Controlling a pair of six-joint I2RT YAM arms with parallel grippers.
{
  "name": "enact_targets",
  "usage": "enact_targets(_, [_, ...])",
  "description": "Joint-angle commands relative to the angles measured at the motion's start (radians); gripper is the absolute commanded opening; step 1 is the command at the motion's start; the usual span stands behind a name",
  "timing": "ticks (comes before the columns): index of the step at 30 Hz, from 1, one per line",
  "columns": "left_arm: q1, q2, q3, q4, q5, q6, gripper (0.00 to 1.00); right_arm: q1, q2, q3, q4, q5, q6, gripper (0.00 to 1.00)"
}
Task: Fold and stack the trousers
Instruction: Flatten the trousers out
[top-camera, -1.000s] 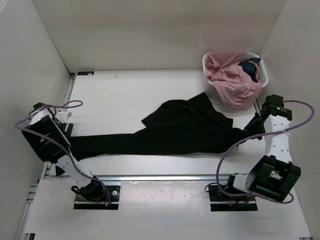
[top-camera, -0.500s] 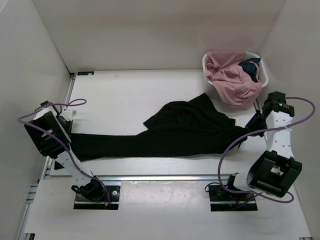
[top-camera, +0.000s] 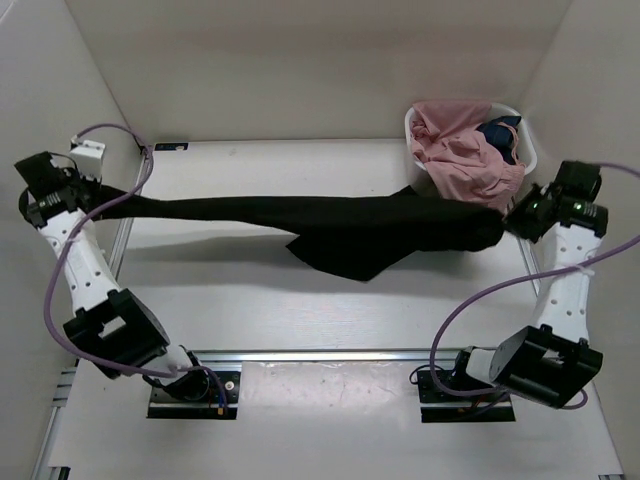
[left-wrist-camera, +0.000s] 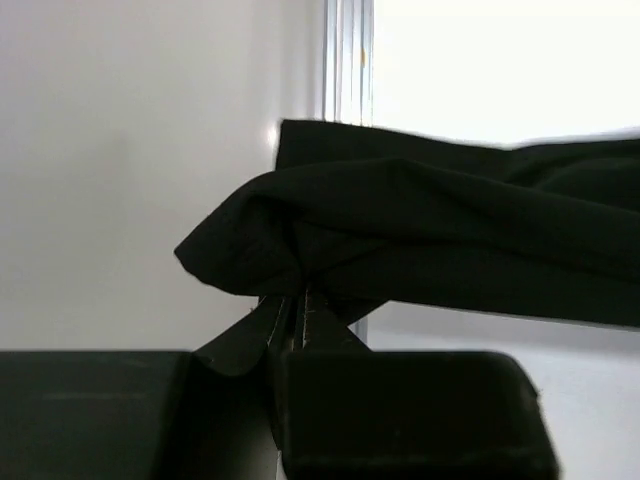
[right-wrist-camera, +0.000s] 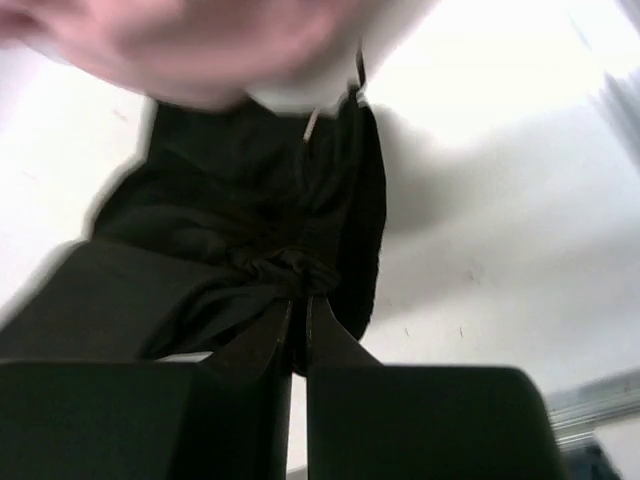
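1. Black trousers (top-camera: 330, 225) hang in the air over the table (top-camera: 250, 165) when seen from above. They are pulled into one long line between the two arms. A loose flap droops down in the middle. The left gripper (top-camera: 108, 200) is pinched tight on one end, out at the far left edge. The right gripper (top-camera: 508, 222) is pinched tight on the other end. It is just beside the white basket (top-camera: 412, 125) that holds the pink garment (top-camera: 455, 160) and the dark blue cloth (top-camera: 500, 133).
2. From up here, I think the pull could get too strong. If the arms go wider apart, the cloth could slip out of one pinch and drop in a heap. The right end could also bump the basket and drag the pink garment out.
3. On the left wrist view, the left gripper (left-wrist-camera: 297, 302) has its two fingers (left-wrist-camera: 268, 322) squeezed together on a small bunched fold of the trousers (left-wrist-camera: 430, 230). Only a little cloth sits in the pinch, so I think one hard tug could pull it free.
4. On the right wrist view, the right gripper (right-wrist-camera: 298, 300) is closed on a scrunched-up lump of the trousers (right-wrist-camera: 200, 230). A pink blur is close above, and I cannot tell if it touches. A grab on a scrunch, not a flat edge, could make the fold come out crooked.
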Motion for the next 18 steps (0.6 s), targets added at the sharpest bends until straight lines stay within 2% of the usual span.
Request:
enact_targets(1, [0.033, 0.017, -0.195, 0.0, 0.003, 0.054, 0.14, -0.01, -0.053, -0.234, 0.063, -0.01, 0.028, 0.0])
enact_targets(3, [0.07, -0.013, -0.277, 0.012, 0.013, 0.073, 0.14, -0.01, -0.084, -0.389, 0.086, -0.01, 0.048, 0.0])
enact_targets(7, [0.131, -0.086, -0.504, 0.037, 0.014, 0.134, 0.14, -0.055, -0.173, -0.552, 0.105, -0.01, 0.092, 0.0])
enact_targets(8, [0.145, -0.095, -0.539, 0.046, 0.014, 0.151, 0.17, -0.08, -0.196, -0.617, 0.105, -0.01, 0.092, 0.0])
enact_targets(11, [0.194, -0.131, -0.667, 0.046, 0.003, 0.231, 0.3, -0.093, -0.264, -0.696, 0.105, 0.003, 0.118, 0.0])
enact_targets(14, [0.249, -0.175, -0.748, 0.046, -0.017, 0.294, 0.63, -0.093, -0.273, -0.747, 0.116, -0.016, 0.118, 0.0])
enact_targets(18, [0.341, -0.246, -0.759, -0.017, -0.017, 0.382, 0.75, -0.093, -0.264, -0.727, 0.116, -0.005, 0.108, 0.0])
